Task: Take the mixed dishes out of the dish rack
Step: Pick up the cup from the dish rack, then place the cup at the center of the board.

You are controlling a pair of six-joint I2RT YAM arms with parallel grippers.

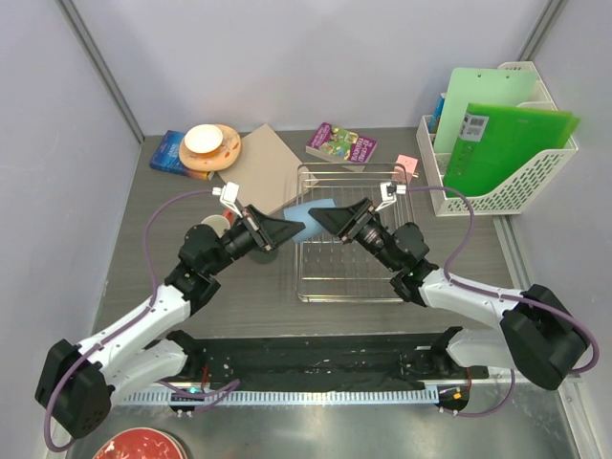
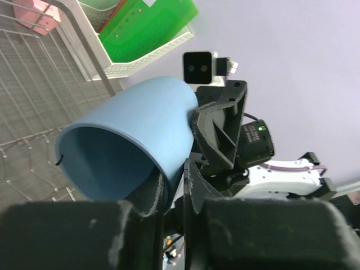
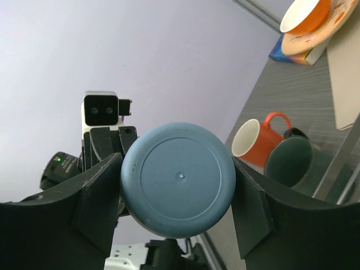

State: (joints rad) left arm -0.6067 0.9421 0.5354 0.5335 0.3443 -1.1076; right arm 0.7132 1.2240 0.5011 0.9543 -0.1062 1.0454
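Observation:
The light-blue cup [image 1: 308, 219] hangs on its side in the air over the left part of the chrome dish rack [image 1: 349, 287], held from both ends. My left gripper [image 1: 290, 230] is shut on its rim [image 2: 135, 124], one finger inside and one outside. My right gripper [image 1: 327, 220] is shut on its base [image 3: 178, 169], with a finger [image 3: 98, 197] against each side. The orange cup [image 3: 256, 140] and grey mug [image 3: 288, 163] stand on the table left of the rack. The small orange bowl [image 1: 204, 141] sits on the speckled plates [image 1: 226, 153] at the back left.
A white lattice file basket [image 1: 516, 186] with green folders stands at the back right. Books [image 1: 341, 143], a brown board [image 1: 263, 163] and a pink note [image 1: 407, 164] lie behind the rack. A red plate [image 1: 139, 445] is at the near left.

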